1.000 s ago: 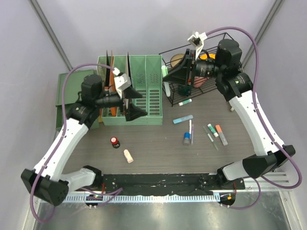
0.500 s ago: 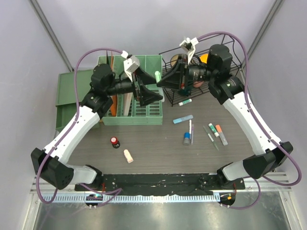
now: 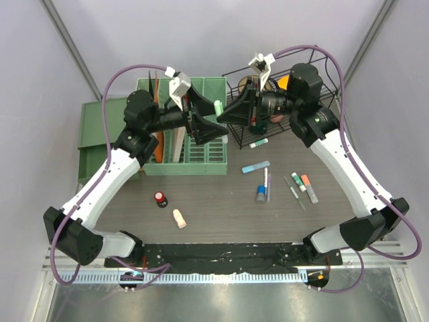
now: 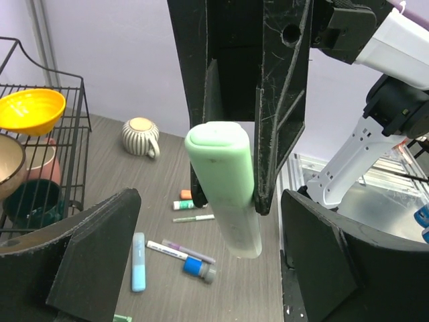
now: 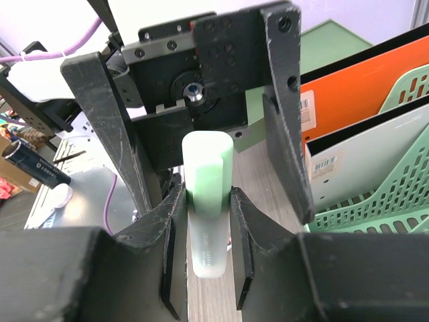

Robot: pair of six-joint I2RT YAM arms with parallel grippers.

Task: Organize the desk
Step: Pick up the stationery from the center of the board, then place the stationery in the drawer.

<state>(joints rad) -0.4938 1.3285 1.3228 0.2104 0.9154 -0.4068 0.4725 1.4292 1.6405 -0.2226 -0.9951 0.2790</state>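
1. Your right gripper [image 5: 208,200] clamps a pale green highlighter [image 4: 222,171] in the air. Your left gripper [image 4: 211,196] stands wide, its fingers either side of the highlighter and not touching it.
2. The green file rack [image 3: 209,144] holds an orange folder [image 5: 362,87] and a white folder [image 5: 355,161]. The wire rack [image 4: 75,114] holds a yellow bowl [image 4: 30,111] above mugs [image 4: 28,201].
3. The desk [image 3: 221,204] lies below, with pens [image 3: 266,184] scattered on it.
4. From above, your arms hide much of both racks.

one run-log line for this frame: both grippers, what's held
phase: mid-air handover | right gripper: shut on green marker | left gripper: open, fingers either side of marker, not gripping
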